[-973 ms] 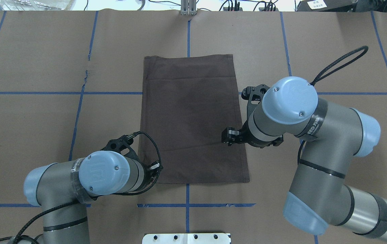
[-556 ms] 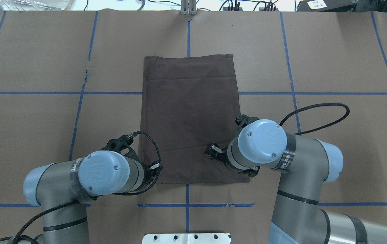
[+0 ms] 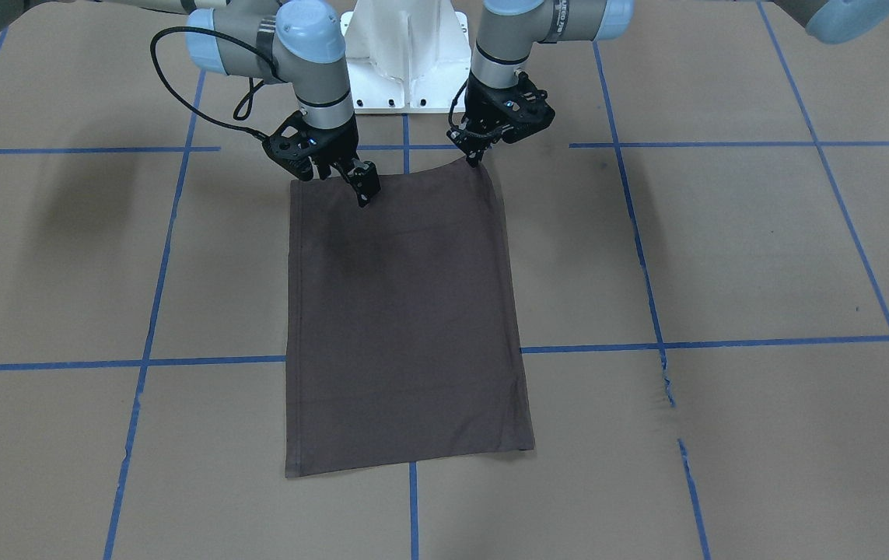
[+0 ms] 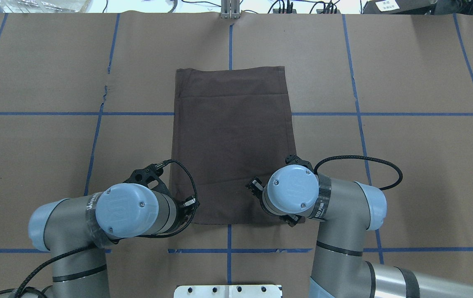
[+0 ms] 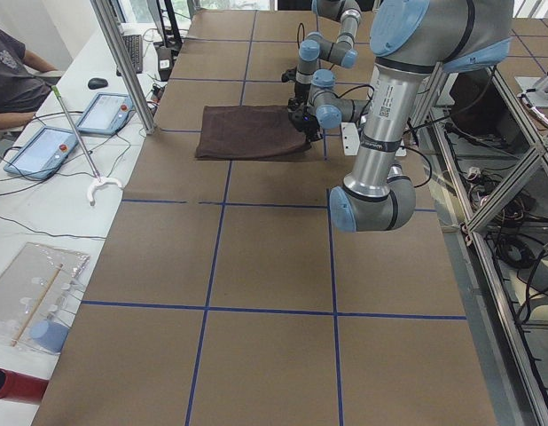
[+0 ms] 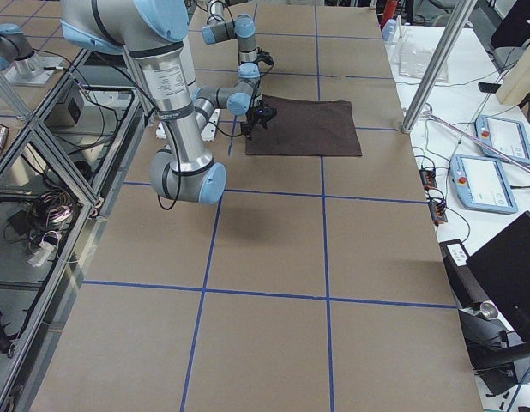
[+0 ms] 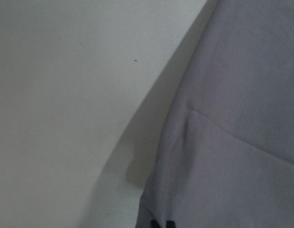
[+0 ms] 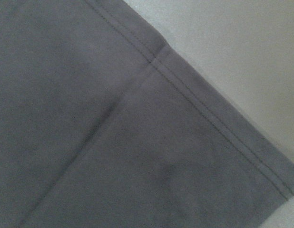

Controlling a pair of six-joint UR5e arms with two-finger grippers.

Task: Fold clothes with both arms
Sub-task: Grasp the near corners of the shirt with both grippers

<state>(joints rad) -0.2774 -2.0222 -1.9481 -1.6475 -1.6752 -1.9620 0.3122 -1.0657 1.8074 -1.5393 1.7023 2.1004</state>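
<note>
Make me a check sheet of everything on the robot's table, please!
Surface: table covered in brown paper, with blue tape lines; a small tear by one line.
Job's things: dark shirt, folded into a flat rectangle.
Clutter: nothing seen.
Grippers: left gripper pinches the shirt's near corner, lifting it slightly; right gripper is over the shirt's near edge, open or shut unclear.
Cables: a black cable loops at each wrist.
Surroundings: side bench with screens and a seated person.
</note>
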